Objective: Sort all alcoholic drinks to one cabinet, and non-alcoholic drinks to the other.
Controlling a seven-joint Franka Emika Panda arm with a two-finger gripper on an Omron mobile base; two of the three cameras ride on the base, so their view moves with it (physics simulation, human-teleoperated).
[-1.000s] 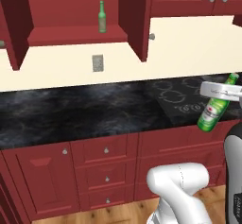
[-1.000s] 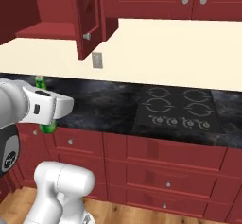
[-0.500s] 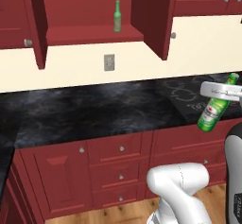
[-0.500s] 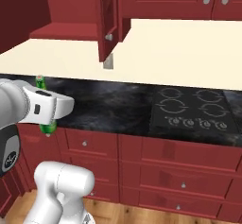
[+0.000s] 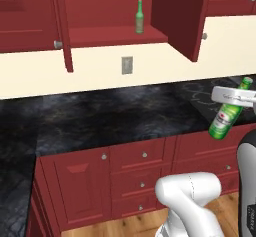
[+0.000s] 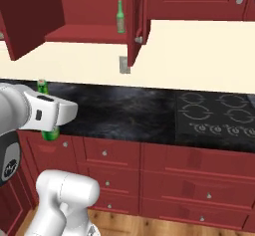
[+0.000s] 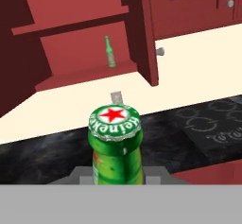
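My gripper (image 5: 231, 100) is shut on the neck of a bright green bottle (image 5: 226, 115), one of the alcoholic drinks, and holds it tilted above the counter's front edge. In the hand view its red-star cap (image 7: 114, 121) sits right in front of the camera. In the right base view the hand (image 6: 50, 113) covers the middle of that bottle (image 6: 49, 133). A paler olive bottle (image 5: 139, 17) stands upright on the lower shelf of the open upper cabinet (image 5: 115, 34), far above and left of the gripper. The non-alcoholic drinks are out of view.
The cabinet's two doors (image 5: 62, 27) (image 5: 181, 17) swing out over the black counter (image 5: 100, 118). A cooktop (image 6: 219, 113) lies at the counter's right end. A wall outlet (image 5: 127, 65) sits under the cabinet. Red drawers (image 5: 142, 168) run below the counter.
The whole picture has shifted, so the base has driven: the open cabinet now sits nearer the middle. The gripper keeps the green bottle in the same pose.
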